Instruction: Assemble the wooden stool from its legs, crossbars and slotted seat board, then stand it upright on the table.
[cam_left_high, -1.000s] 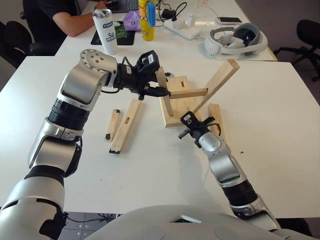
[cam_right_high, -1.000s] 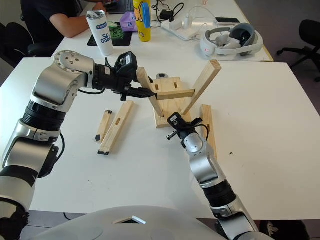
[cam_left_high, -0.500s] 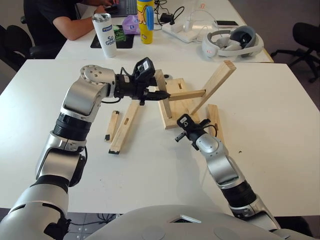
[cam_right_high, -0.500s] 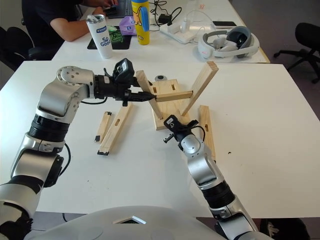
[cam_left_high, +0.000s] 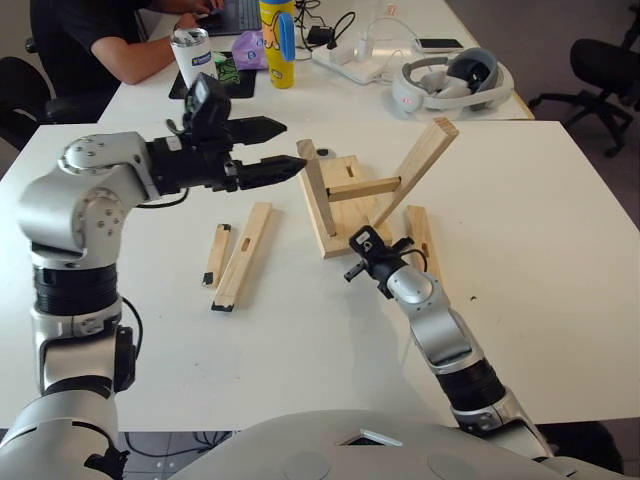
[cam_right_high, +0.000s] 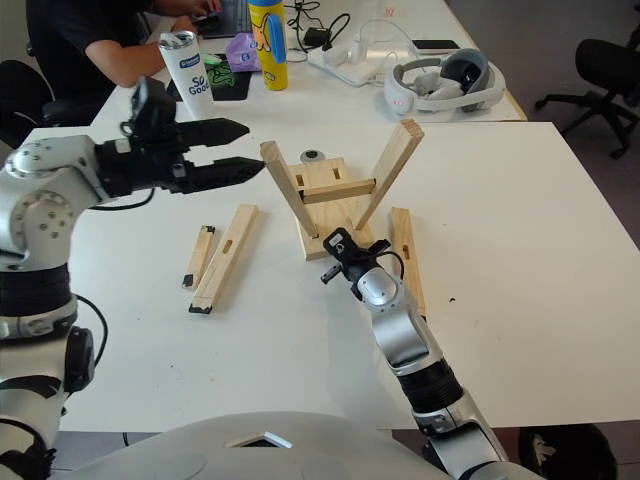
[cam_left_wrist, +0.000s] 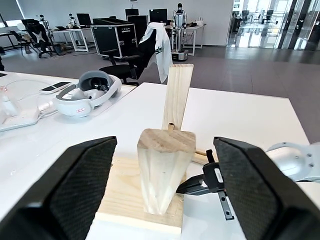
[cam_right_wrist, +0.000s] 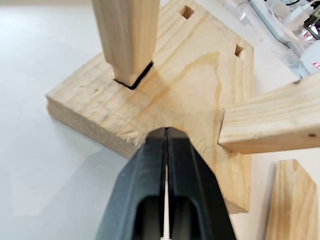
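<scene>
Seat board (cam_left_high: 352, 212): laid flat on the white surface (cam_left_high: 560, 230), slots facing up.
Left leg (cam_left_high: 318, 190): seated in a slot at the seat board's left side and tilted outward.
Right leg (cam_left_high: 418, 170): risen from the seat board's right side, leaning away to the right.
Crossbar (cam_left_high: 362, 187): held above the seat board, spanning between the two seated legs.
Left end effector (cam_left_high: 293, 142): fingers spread wide, nothing gripped; it is placed just left of the left leg's top end, above the seat board's left edge.
Right end effector (cam_right_wrist: 166, 131): fingers pressed together with nothing between them, the tips set at the seat board's near edge, close to the left leg's foot.
Slotted loose leg (cam_left_high: 243, 252): lying flat, left of the seat board.
Short loose bar (cam_left_high: 218, 253): lying beside it, farther from the seat board.
Third loose piece (cam_left_high: 424, 235): lying flat just right of the seat board.
</scene>
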